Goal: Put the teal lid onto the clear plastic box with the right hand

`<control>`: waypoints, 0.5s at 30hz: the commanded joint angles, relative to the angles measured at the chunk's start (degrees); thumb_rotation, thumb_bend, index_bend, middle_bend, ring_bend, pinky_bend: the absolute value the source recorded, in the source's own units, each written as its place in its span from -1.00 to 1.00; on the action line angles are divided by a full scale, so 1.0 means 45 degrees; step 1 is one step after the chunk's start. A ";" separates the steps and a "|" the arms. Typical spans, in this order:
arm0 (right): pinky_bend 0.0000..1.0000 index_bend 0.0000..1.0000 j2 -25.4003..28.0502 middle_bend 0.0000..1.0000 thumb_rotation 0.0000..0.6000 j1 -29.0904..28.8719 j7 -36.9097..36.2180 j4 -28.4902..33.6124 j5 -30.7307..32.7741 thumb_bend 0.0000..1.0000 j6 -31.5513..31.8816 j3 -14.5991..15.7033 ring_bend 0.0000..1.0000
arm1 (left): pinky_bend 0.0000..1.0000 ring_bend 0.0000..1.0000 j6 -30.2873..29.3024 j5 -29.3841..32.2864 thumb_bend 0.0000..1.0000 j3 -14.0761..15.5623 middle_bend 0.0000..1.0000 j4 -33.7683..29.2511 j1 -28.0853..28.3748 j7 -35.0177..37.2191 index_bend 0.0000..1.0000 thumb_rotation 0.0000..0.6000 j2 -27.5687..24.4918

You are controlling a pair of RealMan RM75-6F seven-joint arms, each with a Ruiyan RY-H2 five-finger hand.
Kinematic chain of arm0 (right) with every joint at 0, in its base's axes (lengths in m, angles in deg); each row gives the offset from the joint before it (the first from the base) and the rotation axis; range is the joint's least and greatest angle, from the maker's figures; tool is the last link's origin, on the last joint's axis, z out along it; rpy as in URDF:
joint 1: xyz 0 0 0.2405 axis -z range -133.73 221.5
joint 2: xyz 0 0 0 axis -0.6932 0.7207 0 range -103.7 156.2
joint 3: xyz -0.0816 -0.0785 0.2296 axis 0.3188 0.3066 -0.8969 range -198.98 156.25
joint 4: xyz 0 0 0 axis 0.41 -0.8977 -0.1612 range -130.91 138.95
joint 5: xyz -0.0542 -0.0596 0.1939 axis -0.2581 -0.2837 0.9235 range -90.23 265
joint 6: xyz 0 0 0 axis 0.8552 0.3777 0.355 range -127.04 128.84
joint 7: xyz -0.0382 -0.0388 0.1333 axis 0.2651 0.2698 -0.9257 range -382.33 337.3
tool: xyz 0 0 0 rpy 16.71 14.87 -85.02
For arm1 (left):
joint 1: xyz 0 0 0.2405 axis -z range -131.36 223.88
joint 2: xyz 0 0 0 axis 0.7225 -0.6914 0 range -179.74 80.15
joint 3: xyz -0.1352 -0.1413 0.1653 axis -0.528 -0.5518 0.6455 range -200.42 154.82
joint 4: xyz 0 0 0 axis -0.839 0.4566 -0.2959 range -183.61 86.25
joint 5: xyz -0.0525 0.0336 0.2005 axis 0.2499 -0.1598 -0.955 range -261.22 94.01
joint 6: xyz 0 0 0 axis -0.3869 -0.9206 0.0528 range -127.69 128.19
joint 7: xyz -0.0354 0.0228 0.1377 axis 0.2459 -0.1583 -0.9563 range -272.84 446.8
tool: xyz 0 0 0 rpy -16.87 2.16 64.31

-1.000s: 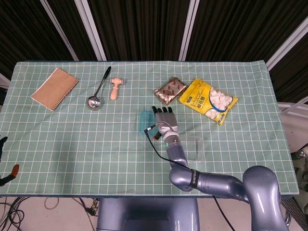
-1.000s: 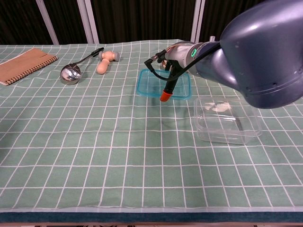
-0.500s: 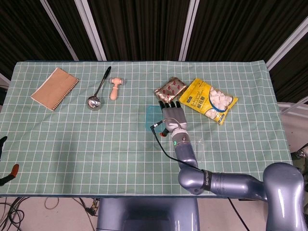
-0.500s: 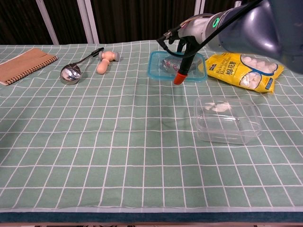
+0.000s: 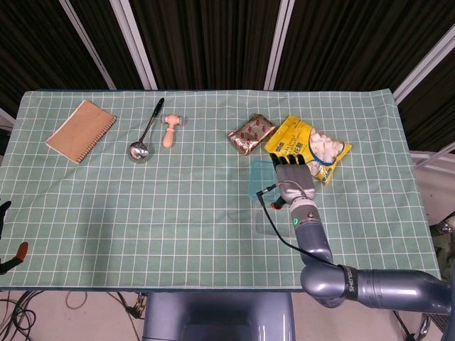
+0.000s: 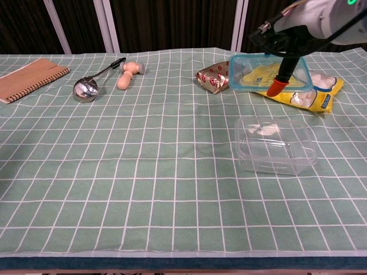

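Your teal lid [image 6: 256,73] is off the table, held up in the air above the far side of the clear plastic box [image 6: 275,145]. In the chest view it hangs in front of the yellow snack bag [image 6: 312,91], its long axis running left to right, its flat face tilted toward the camera with the near edge lower. In the head view the left part of the lid [image 5: 261,179] shows at the left of your right hand [image 5: 293,181]; the rest is hidden under the hand.

Your right hand [image 6: 287,46] grips the lid along its right part, fingers wrapped over the top edge and an orange-tipped finger pointing down across the lid's right end. The lid is not touching the box.

The box sits open on the green checked cloth [image 6: 143,160], long axis also left to right, roughly parallel to the lid. In the head view it mostly shows, left of your right arm.

Beyond the lid lie the yellow snack bag and, to its left, a red-patterned foil packet [image 6: 213,79]. Further left on the cloth are a small wooden piece [image 6: 127,73], a metal ladle [image 6: 92,83] with a dark handle, and a brown spiral notebook [image 6: 30,78] near the left edge.

Your left hand shows only at the left edge of the head view.
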 commanded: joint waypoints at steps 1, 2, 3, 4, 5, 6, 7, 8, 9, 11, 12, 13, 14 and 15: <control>-1.00 -1.00 0.0377 -0.02 1.00 0.0434 -0.0356 0.0570 -0.0300 -0.58 0.0245 0.0405 -0.81 | -1.00 -1.00 -0.0004 -0.0034 -0.36 0.0002 -1.00 0.0014 0.0005 0.0009 -0.85 1.00 0.0008; -1.00 -1.00 0.0465 -0.02 1.00 0.0551 -0.0481 0.0694 -0.0369 -0.58 0.0258 0.0503 -0.81 | -1.00 -1.00 -0.0010 -0.0047 -0.36 0.0001 -1.00 0.0015 0.0007 0.0011 -0.85 1.00 0.0013; -1.00 -1.00 0.0537 -0.02 1.00 0.0673 -0.0630 0.0788 -0.0461 -0.58 0.0273 0.0597 -0.81 | -1.00 -1.00 -0.0013 -0.0066 -0.36 0.0003 -1.00 0.0020 0.0010 0.0004 -0.85 1.00 0.0020; -1.00 -1.00 0.0572 -0.02 1.00 0.0736 -0.0711 0.0830 -0.0533 -0.58 0.0270 0.0658 -0.81 | -1.00 -1.00 -0.0014 -0.0076 -0.36 0.0007 -1.00 0.0023 0.0011 -0.0003 -0.85 1.00 0.0025; -1.00 -1.00 0.0619 -0.02 1.00 0.0823 -0.0820 0.0882 -0.0628 -0.58 0.0250 0.0750 -0.81 | -1.00 -1.00 -0.0011 -0.0085 -0.36 0.0015 -1.00 0.0030 0.0011 -0.0012 -0.85 1.00 0.0034; -1.00 -1.00 0.0656 -0.02 1.00 0.0905 -0.0933 0.0924 -0.0715 -0.58 0.0228 0.0834 -0.81 | -1.00 -1.00 -0.0003 -0.0097 -0.36 0.0023 -1.00 0.0030 0.0015 -0.0028 -0.85 1.00 0.0042; -1.00 -1.00 0.0684 -0.02 1.00 0.0992 -0.1043 0.0969 -0.0814 -0.58 0.0211 0.0934 -0.81 | -1.00 -1.00 -0.0004 -0.0102 -0.36 0.0025 -1.00 0.0032 0.0017 -0.0045 -0.85 1.00 0.0050; -1.00 -1.00 0.0703 -0.02 1.00 0.1046 -0.1096 0.1006 -0.0877 -0.58 0.0196 0.1013 -0.81 | -1.00 -1.00 -0.0005 -0.0102 -0.36 0.0025 -1.00 0.0035 0.0017 -0.0054 -0.85 1.00 0.0056; -1.00 -1.00 0.0729 -0.02 1.00 0.1122 -0.1178 0.1061 -0.0975 -0.58 0.0173 0.1121 -0.81 | -1.00 -1.00 -0.0004 -0.0099 -0.36 0.0025 -1.00 0.0043 0.0017 -0.0063 -0.85 1.00 0.0067; -1.00 -1.00 0.0734 -0.02 1.00 0.1219 -0.1328 0.1120 -0.1127 -0.58 0.0153 0.1232 -0.81 | -1.00 -1.00 -0.0002 -0.0085 -0.36 0.0021 -1.00 0.0050 0.0019 -0.0082 -0.85 1.00 0.0077; -1.00 -1.00 0.0731 -0.02 1.00 0.1279 -0.1414 0.1154 -0.1234 -0.58 0.0130 0.1322 -0.81 | -1.00 -1.00 0.0001 -0.0075 -0.36 0.0019 -1.00 0.0051 0.0020 -0.0093 -0.85 1.00 0.0083; -1.00 -1.00 0.0727 -0.02 1.00 0.1325 -0.1488 0.1174 -0.1319 -0.58 0.0117 0.1395 -0.81 | -1.00 -1.00 0.0002 -0.0070 -0.36 0.0017 -1.00 0.0050 0.0020 -0.0098 -0.85 1.00 0.0088; -1.00 -1.00 0.0701 -0.02 1.00 0.1367 -0.1562 0.1174 -0.1393 -0.58 0.0117 0.1464 -0.81 | -1.00 -1.00 0.0003 -0.0066 -0.36 0.0017 -1.00 0.0054 0.0020 -0.0101 -0.85 1.00 0.0094; -1.00 -1.00 0.0671 -0.02 1.00 0.1395 -0.1600 0.1165 -0.1461 -0.58 0.0113 0.1545 -0.81 | -1.00 -1.00 0.0002 -0.0063 -0.36 0.0014 -1.00 0.0057 0.0020 -0.0107 -0.85 1.00 0.0094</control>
